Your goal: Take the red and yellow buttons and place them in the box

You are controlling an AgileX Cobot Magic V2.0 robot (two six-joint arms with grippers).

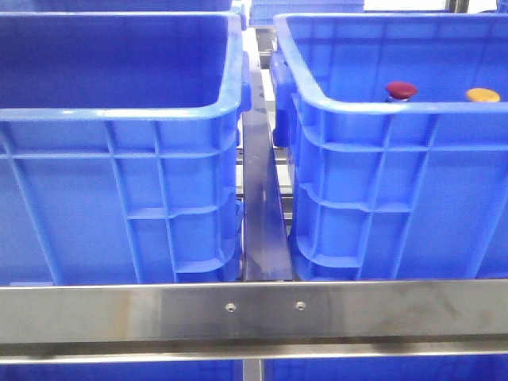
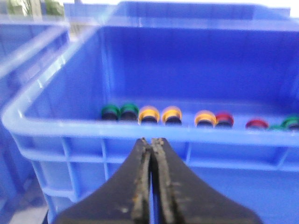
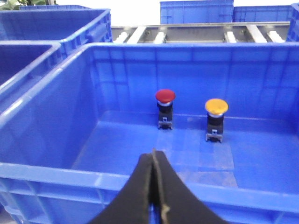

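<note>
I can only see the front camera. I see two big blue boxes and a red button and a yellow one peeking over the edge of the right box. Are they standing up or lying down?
Observer: Standing up. The right wrist camera shows the red button and the yellow button upright on the floor of the right crate, apart from each other.
Operator: Where are the robot's hands? I can't see any!
Observer: The right gripper is at that crate's near rim, fingers closed, holding nothing.
Operator: And the other hand?
Observer: The left gripper is closed too, facing another blue crate.
Operator: Is anything in that one?
Observer: Yes, a blurry row of green, yellow and red buttons.
</note>
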